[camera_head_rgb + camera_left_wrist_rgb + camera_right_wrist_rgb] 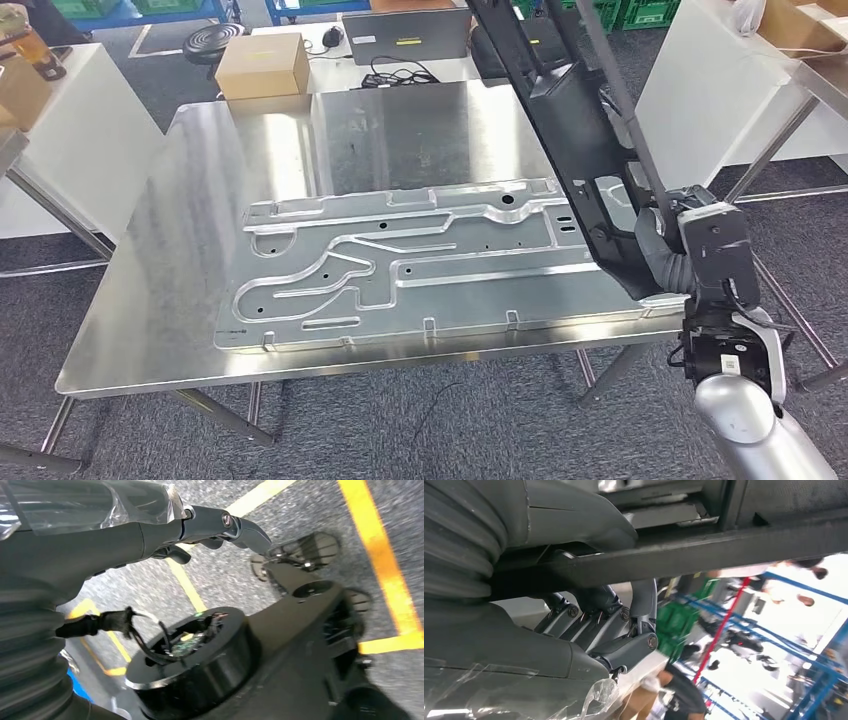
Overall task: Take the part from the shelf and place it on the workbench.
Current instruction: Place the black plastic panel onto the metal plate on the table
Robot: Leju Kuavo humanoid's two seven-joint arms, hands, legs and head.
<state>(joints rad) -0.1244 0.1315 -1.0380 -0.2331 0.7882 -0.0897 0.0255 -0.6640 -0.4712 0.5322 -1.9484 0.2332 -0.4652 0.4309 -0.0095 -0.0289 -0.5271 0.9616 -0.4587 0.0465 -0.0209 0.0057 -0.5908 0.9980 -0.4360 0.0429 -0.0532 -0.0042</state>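
Gripping the long black part [585, 150] near its lower end, the right robot hand [660, 245] holds it tilted over the table's [180, 250] right edge, just above the stamped metal panel [400, 265]. The left robot hand [165, 530] hangs over the floor with fingers loosely apart, holding nothing.

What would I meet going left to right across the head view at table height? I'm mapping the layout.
Bare workbench → stamped metal panel → black part → right hand gripping it.

Black part [575, 150], silver workbench [180, 270]
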